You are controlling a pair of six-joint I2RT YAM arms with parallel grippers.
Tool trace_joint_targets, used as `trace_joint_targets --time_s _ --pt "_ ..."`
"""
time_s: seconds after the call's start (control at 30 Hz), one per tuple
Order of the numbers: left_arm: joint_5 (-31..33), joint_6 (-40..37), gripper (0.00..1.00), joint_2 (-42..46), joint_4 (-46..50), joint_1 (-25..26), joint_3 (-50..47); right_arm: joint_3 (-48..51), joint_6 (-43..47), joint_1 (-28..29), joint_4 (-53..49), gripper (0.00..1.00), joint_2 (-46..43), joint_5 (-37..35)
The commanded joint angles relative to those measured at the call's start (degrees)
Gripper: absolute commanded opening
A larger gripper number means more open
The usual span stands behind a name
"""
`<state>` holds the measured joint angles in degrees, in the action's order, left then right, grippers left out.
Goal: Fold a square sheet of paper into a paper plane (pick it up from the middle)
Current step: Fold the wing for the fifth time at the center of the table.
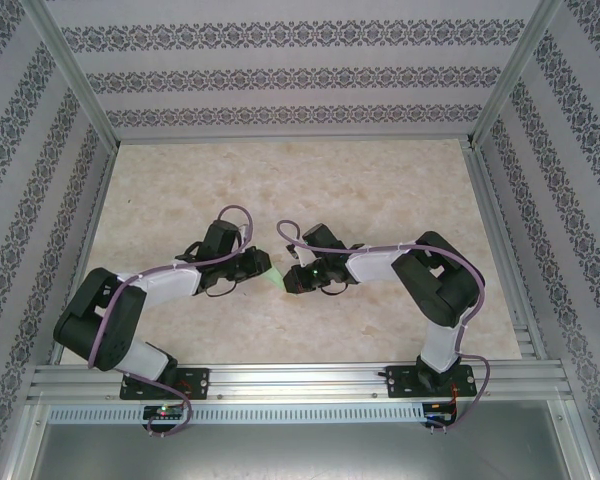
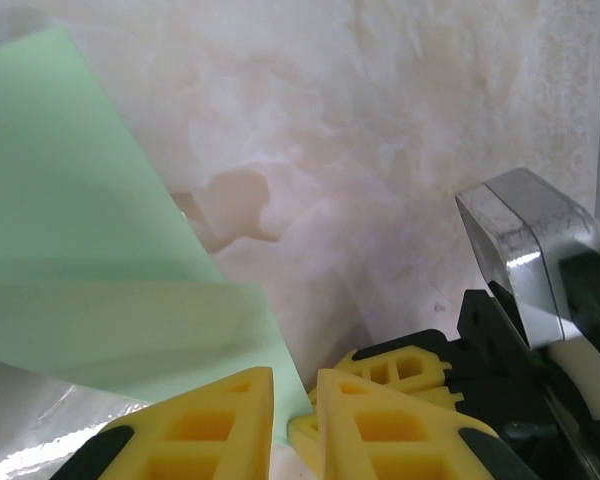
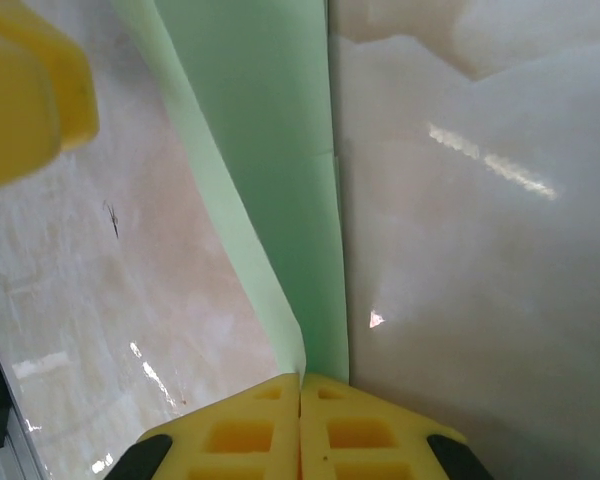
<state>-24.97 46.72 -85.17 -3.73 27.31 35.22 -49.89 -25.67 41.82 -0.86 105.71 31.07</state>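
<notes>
**Evidently a one-ended hold: the crease runs straight out from the right pincer**

Seen from above, the green paper sheet [image 1: 268,272] sits mid-table between the two arms, both wrists up against it, so neither arm is nearer. The right gripper [image 3: 301,380] has its yellow pads pressed flat together on the sheet's narrow end. From there the folded strip runs directly away along the finger line, its crease as the long axis. The left gripper [image 2: 295,374] stands almost closed. The sheet's lower corner shows behind that thin gap, but it isn't pinched there. The paper seems to stand on edge over the marbled table [image 3: 480,300]. Any next fold probably turns on that axis — the left gripper is already free.
</notes>
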Motion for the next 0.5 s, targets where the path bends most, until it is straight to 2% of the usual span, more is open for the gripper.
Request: trace_joint_targets --time_s 0.0,0.2,0.47 --pt "-0.80 -1.19 0.19 -0.55 -2.46 1.06 -1.12 -0.16 -1.01 -0.59 -1.82 0.08 2.44 -1.32" --pt "-1.20 -0.75 0.15 -4.07 -3.96 1.49 -1.29 -0.52 -1.20 -0.73 -2.36 0.08 2.86 -0.92" --pt "0.41 -1.28 0.15 -5.34 -3.85 1.52 -0.62 -0.32 -0.89 -0.74 -2.43 0.09 3.45 -0.32"
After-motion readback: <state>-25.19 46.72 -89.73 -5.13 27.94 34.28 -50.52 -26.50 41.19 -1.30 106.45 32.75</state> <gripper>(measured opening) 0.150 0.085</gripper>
